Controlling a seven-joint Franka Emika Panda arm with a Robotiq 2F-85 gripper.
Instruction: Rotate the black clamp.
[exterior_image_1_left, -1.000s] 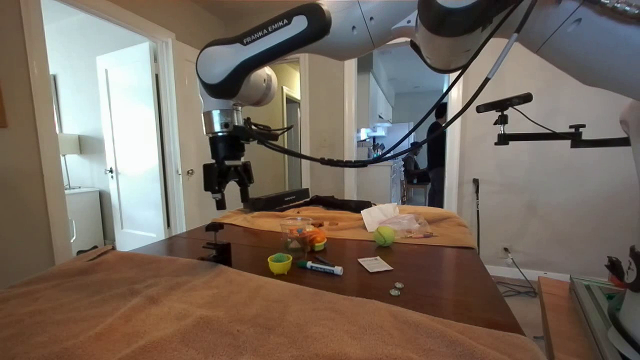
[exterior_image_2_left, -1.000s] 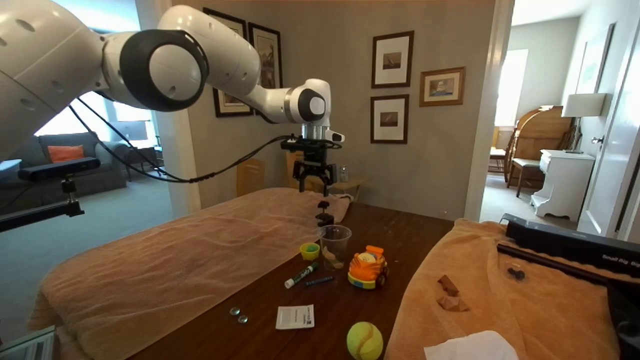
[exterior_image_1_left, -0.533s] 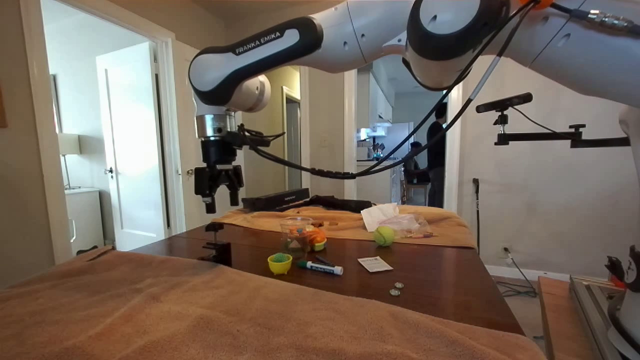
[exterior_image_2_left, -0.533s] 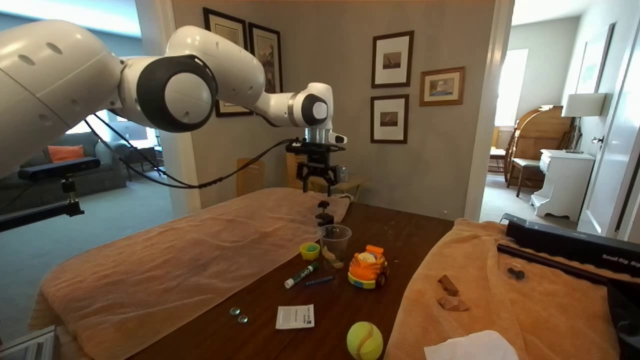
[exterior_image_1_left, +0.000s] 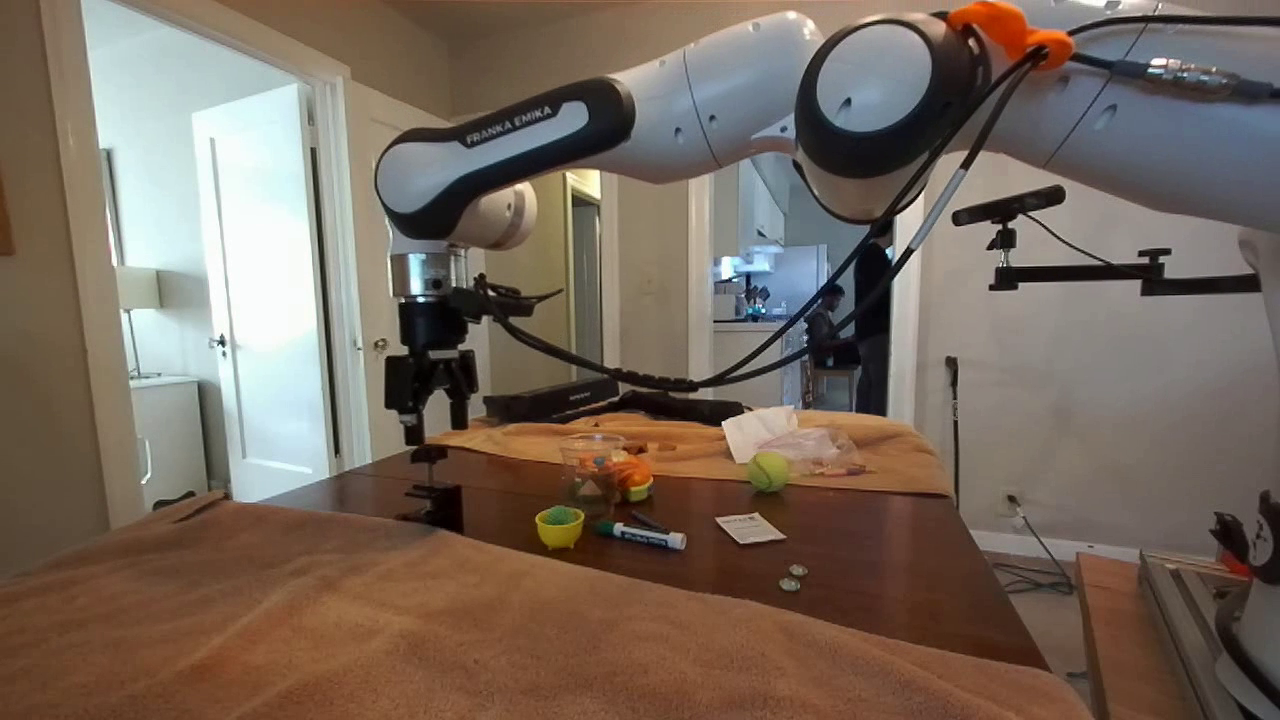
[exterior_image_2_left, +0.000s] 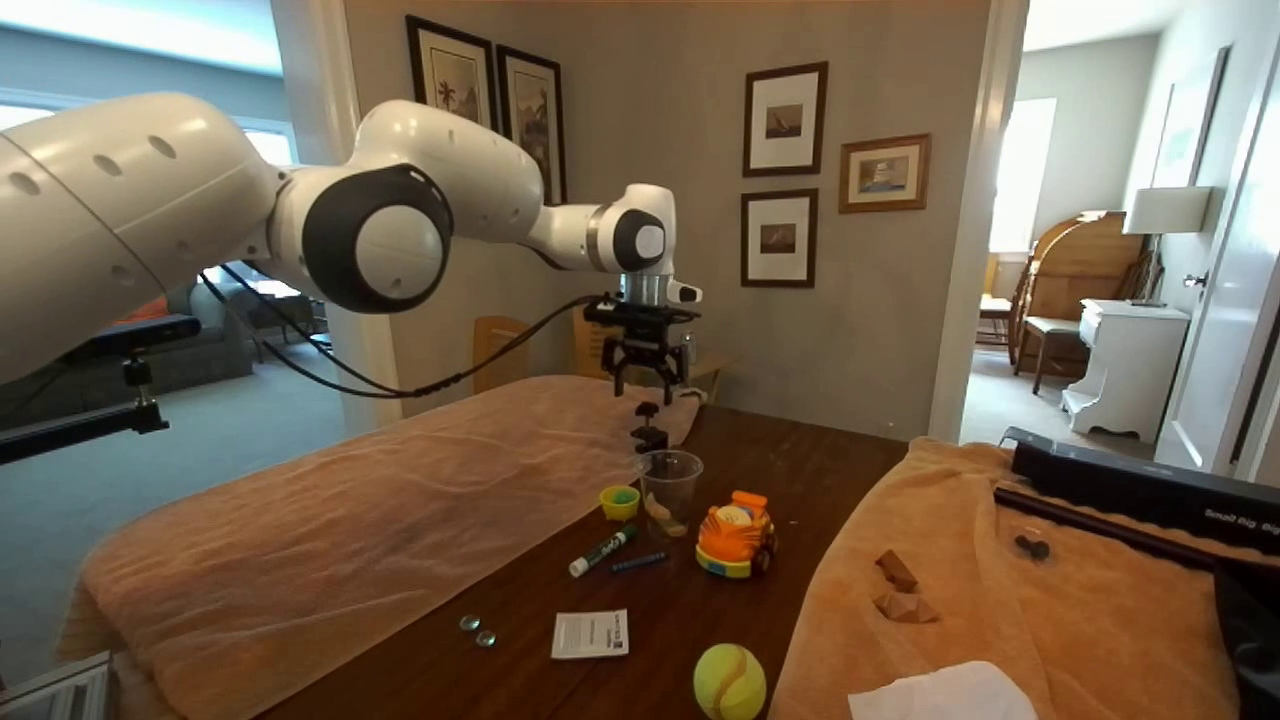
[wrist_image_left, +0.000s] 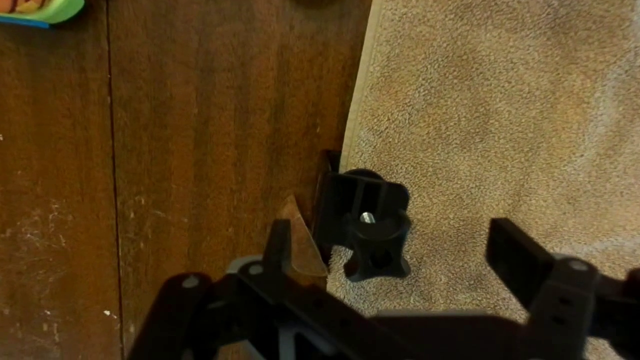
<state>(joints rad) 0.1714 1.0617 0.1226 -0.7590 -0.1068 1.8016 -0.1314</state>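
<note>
At the left in an exterior view you've got the black clamp (exterior_image_1_left: 440, 502) standing at the edge of the near towel (exterior_image_1_left: 500, 620), with your gripper (exterior_image_1_left: 437, 424) hanging just above it, fingers (wrist_image_left: 515, 252) spread, holding nothing. Looks to me like you're lining up for the grab, no turn yet. Wrist view puts the knob (wrist_image_left: 378, 245) on top between the fingers, so next I'd drop straight down until they flank it, close gently, then twist. Can't tell from these angles if a fingertip is already level with the knob, so go slow. Moving right: yellow cup (exterior_image_1_left: 559, 535), clear cup (exterior_image_1_left: 585, 470), toy car (exterior_image_1_left: 636, 475), marker (exterior_image_1_left: 645, 536), then tennis ball (exterior_image_1_left: 768, 472). All apart from the clamp there, so I'd guess you have room to turn.
</note>
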